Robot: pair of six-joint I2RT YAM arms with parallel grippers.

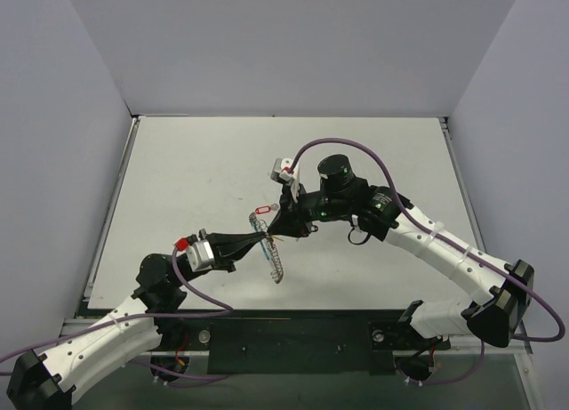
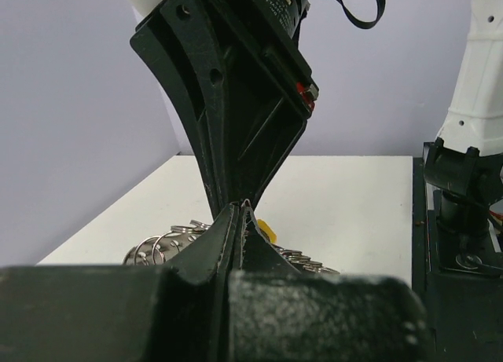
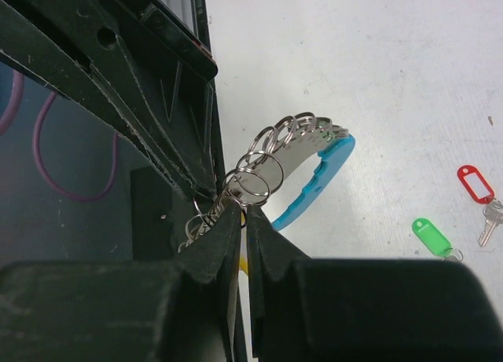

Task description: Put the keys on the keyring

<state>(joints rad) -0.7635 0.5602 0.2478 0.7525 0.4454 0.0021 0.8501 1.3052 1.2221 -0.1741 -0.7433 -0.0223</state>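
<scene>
Keyring point(image 3: 334, 159), one, pinched: left gripper point(image 2: 240, 205), right gripper point(image 3: 242, 209); two loose: red key point(image 3: 476, 185), green key point(image 3: 432, 236).

Keyring point(image 3: 324, 172) upright; red key point(image 3: 475, 184), green key point(image 3: 433, 237) flat

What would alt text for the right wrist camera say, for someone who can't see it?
The right gripper, shut, meets the tip of the left gripper near the middle of the keyring, a coil of silver wire loops with a blue plastic segment. A green-tagged key and a red-tagged key lie off the ring on the white table.
</scene>
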